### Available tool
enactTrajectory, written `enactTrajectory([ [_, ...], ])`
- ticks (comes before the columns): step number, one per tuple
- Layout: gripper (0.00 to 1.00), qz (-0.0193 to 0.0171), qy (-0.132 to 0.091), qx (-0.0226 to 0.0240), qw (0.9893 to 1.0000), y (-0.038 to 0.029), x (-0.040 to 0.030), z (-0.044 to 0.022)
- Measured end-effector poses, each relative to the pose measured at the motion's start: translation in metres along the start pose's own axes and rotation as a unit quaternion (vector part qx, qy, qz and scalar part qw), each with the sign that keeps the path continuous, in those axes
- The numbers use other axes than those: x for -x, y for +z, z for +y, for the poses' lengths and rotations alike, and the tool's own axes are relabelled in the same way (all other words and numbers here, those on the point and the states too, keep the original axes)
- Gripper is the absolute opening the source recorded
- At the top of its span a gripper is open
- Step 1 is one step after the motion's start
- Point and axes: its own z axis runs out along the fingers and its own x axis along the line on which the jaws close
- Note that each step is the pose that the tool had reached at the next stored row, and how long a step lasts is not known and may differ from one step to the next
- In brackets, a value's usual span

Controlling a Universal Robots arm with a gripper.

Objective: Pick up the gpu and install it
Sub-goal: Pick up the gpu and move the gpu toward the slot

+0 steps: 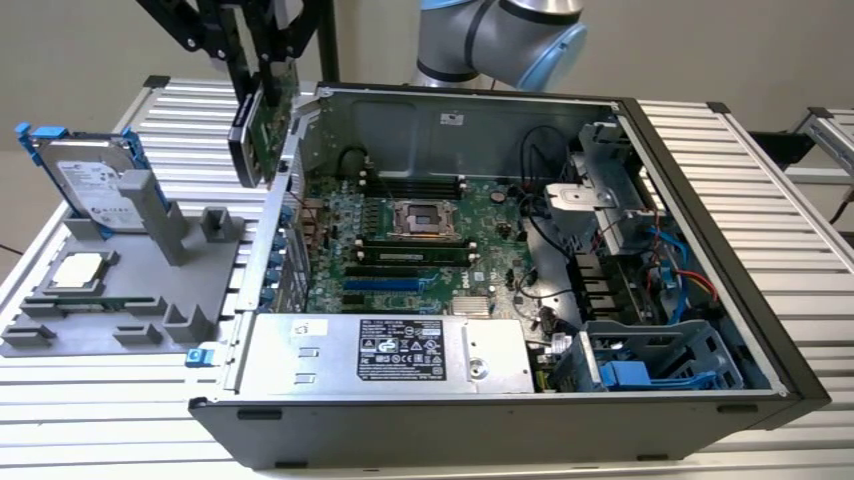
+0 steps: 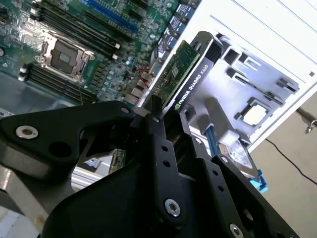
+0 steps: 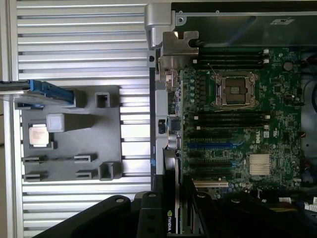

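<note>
Black gripper (image 1: 263, 75), fingers clamped on the gpu (image 1: 256, 135), holds the card upright in the air over the open computer case (image 1: 400, 435) wall nearest the grey tray (image 1: 160, 300)

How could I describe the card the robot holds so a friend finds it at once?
Start at the big open computer case and look by its far corner on the exterior view's left. There black fingers clamp the gpu on edge in the air. Unlike the silver hard drive and square chip in the gray holder, it is a thin green card with a black face.
</note>
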Motion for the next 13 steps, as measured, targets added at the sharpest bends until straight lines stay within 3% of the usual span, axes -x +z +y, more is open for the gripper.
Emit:
enactTrajectory([
  [13,0.0,0.0,0.0,0.0,1.0,0.0001,0.0061,0.0002],
])
